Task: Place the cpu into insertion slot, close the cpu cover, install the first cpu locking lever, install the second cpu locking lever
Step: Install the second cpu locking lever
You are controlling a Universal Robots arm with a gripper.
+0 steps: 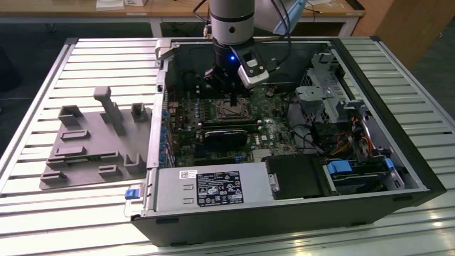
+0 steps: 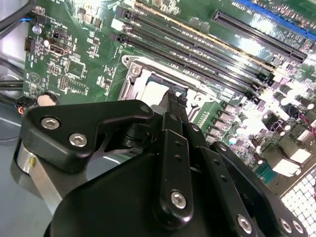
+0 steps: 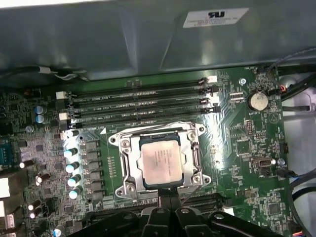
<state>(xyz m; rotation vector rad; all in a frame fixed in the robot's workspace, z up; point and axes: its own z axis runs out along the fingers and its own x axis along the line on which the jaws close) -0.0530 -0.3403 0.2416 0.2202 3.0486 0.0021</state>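
The cpu point(image 3: 160, 162), a silver-grey square chip, lies flat in the insertion slot point(image 3: 193, 129) on the green board. The cpu cover point(image 3: 126, 163), a silvery frame, lies down around the chip, whose top shows through the cover's window. My gripper point(image 3: 170, 196) hangs at the socket's edge with its black fingers pressed together, nothing visible between them. In the second wrist view the gripper point(image 2: 174, 97) points down at the socket's rim point(image 2: 133, 74). In the exterior view the gripper point(image 1: 235, 100) stands upright just over the insertion slot point(image 1: 231, 110) inside the open computer case.
Long memory slots point(image 3: 138, 101) run beside the socket, and a round battery point(image 3: 257, 101) sits nearby. A black block point(image 1: 226, 136), the power supply point(image 1: 213, 186) and a drive cage point(image 1: 320, 90) crowd the case. A grey fixture plate point(image 1: 92, 144) lies at the exterior view's left.
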